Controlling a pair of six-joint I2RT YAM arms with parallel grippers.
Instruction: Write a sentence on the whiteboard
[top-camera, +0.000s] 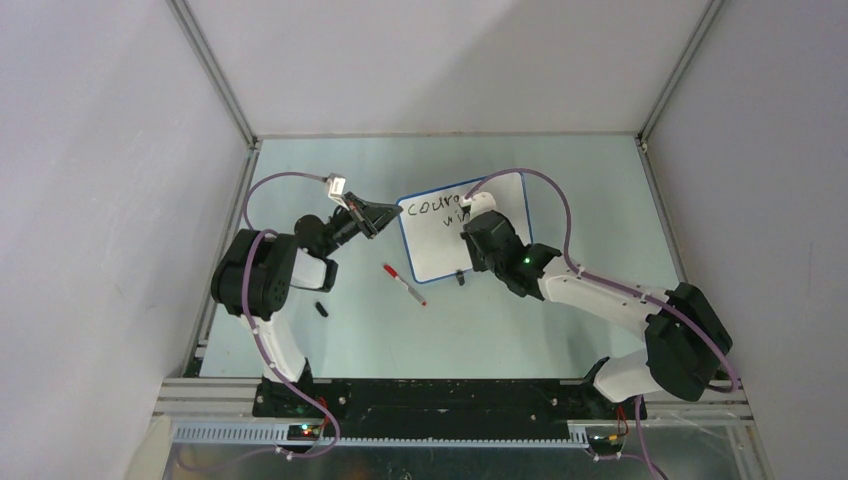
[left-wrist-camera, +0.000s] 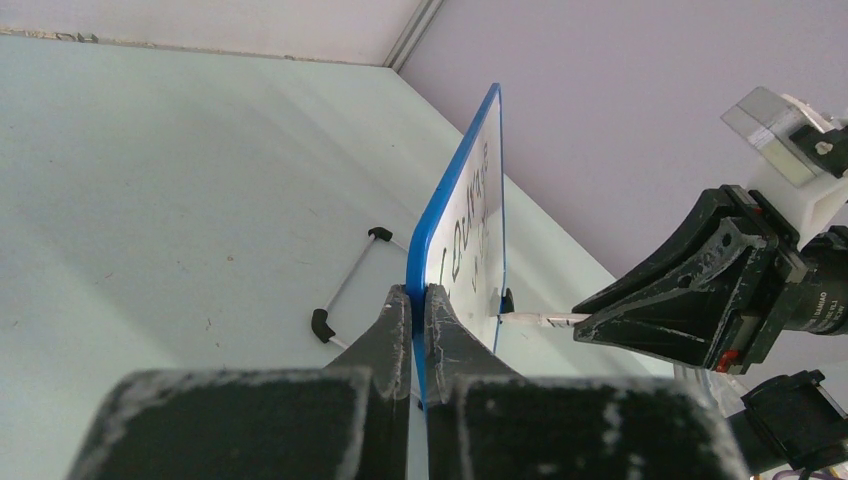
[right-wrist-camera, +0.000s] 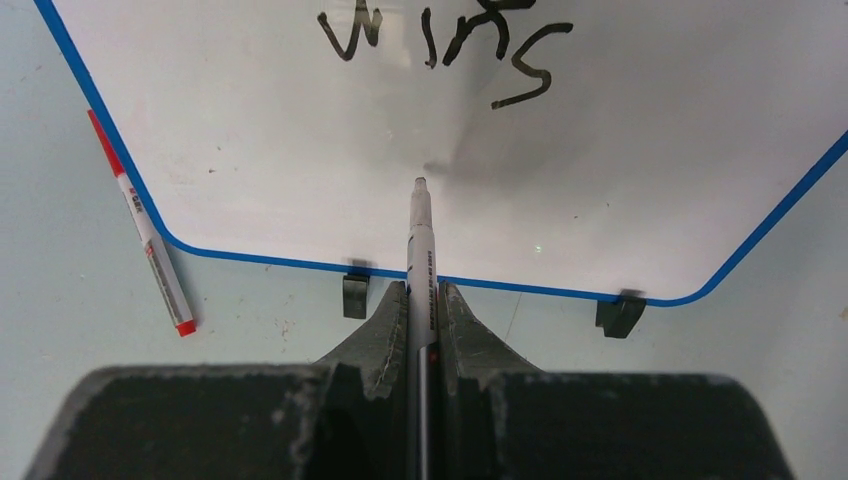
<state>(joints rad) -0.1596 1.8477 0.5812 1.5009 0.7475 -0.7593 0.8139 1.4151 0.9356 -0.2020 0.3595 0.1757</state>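
With the left gripper (left-wrist-camera: 418, 298) pinched on the rim of the whiteboard (right-wrist-camera: 250, 140) and the right gripper (right-wrist-camera: 421, 292) clamped on the marker (right-wrist-camera: 420, 225), heavy pen pressure could twist the whiteboard loose.

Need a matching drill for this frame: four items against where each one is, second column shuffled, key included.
Items
1. small white rectangular whiteboard with a thin blue rim
2. white-barrelled marker with a bare tip
3. white marker with red ends
4. small black piece

Places
A. lying loose on the table beside the board
B. edge pinched in the left gripper
C. on the table by the left arm
D. clamped in the right gripper, tip toward the board

Pairs: 1-B, 2-D, 3-A, 4-C
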